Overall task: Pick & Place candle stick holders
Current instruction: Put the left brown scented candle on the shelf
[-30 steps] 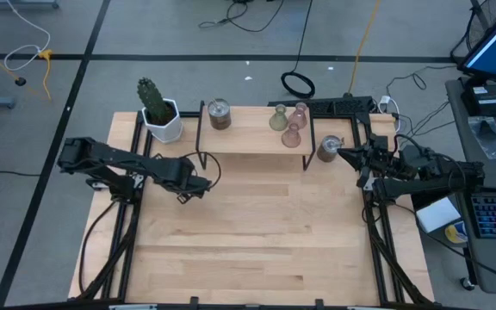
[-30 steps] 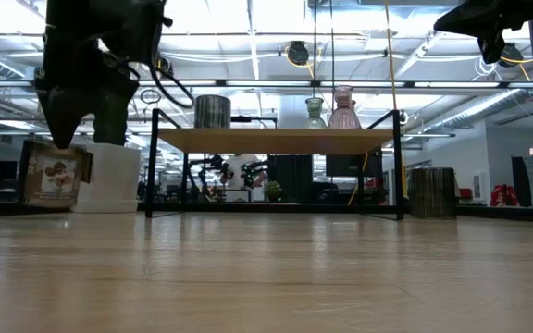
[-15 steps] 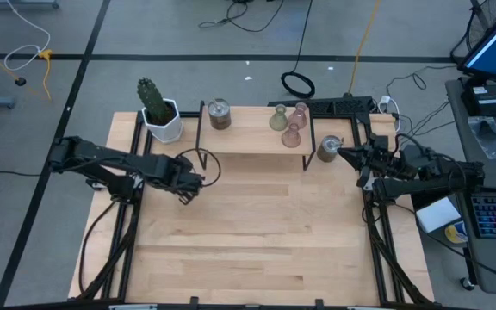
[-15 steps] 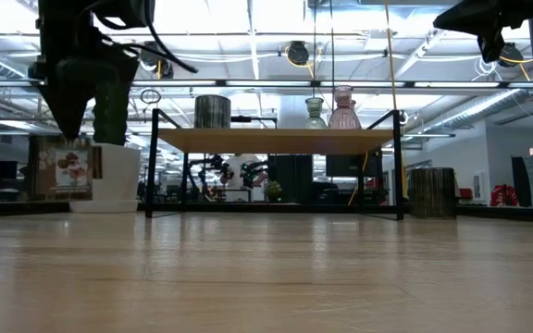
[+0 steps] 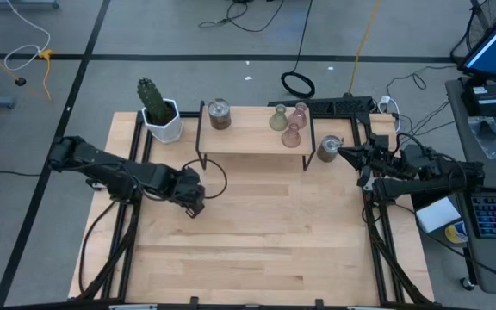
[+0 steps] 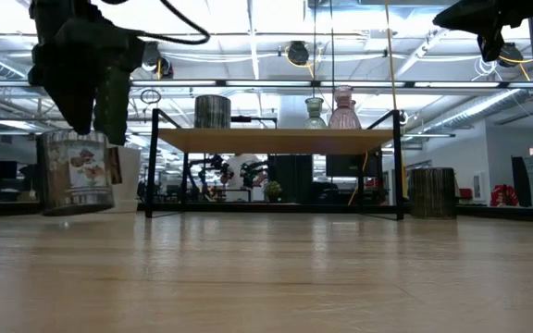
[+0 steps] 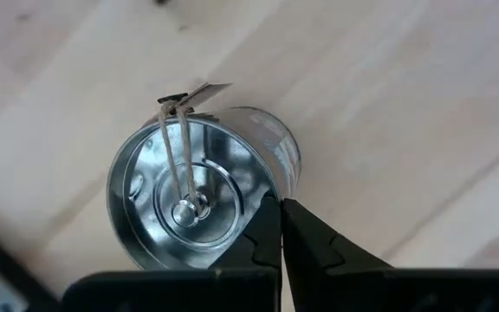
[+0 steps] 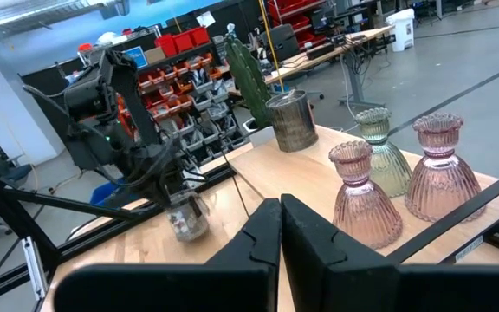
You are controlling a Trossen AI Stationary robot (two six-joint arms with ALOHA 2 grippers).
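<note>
My left gripper is shut on a shiny silver cup over the table's left middle. A string with a paper tag runs into the cup. On the wooden shelf at the far side stand another silver cup, an olive-green holder and two pink holders. A third silver cup rests on the table right of the shelf. Well above it my right gripper waits, shut and level, holding nothing. My left gripper pinches the cup's wall at the rim, one finger inside the cup and one outside. The fingers come from above, pointing steeply down. The cup hangs below them, mouth up and nearly upright, just clear of the table.
A white pot with a green cactus stands at the table's far left corner, left of the shelf. The shelf rests on thin black legs. Bare tabletop stretches across the middle and near side.
My left gripper has moved toward the table's near edge and slightly right, rising a little and tipping to point more steeply down. The silver cup has come along in its hold, hanging more upright than before.
</note>
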